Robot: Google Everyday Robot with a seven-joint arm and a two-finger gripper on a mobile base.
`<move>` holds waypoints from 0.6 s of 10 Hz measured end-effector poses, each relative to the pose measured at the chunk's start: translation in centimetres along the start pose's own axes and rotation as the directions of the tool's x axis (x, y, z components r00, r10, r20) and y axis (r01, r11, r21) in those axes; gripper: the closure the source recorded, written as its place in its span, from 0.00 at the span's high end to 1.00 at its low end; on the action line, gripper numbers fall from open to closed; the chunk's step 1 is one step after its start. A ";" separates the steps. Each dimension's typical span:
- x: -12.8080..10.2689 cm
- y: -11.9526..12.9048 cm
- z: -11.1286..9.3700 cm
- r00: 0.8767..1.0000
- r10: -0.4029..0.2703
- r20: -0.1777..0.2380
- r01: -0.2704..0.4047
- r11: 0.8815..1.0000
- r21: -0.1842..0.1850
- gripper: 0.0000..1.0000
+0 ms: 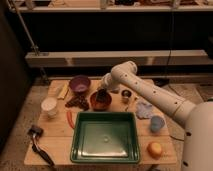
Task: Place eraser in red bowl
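The red bowl (101, 102) stands on the wooden table just behind the green tray. My gripper (103, 93) hangs directly over the bowl, above its rim, with the white arm (150, 90) reaching in from the right. A dark shape lies under the gripper inside the bowl. I cannot tell whether it is the eraser or part of the gripper. No eraser shows elsewhere on the table.
A purple bowl (80, 83) stands left behind the red bowl. The green tray (105, 139) fills the front middle. A white cup (49, 106), dark grapes (76, 102) and a black long-handled tool (40, 147) are left. A small dark cup (126, 94), blue cup (157, 123) and orange fruit (155, 149) are right.
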 end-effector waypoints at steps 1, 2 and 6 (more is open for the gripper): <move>0.1 0.0 -0.1 1.000 0.000 -0.001 0.000 1.000 0.000 0.30; 0.0 0.0 0.0 1.000 0.000 -0.001 0.000 1.000 0.000 0.30; 0.0 0.0 0.0 1.000 0.001 -0.001 -0.001 1.000 -0.001 0.29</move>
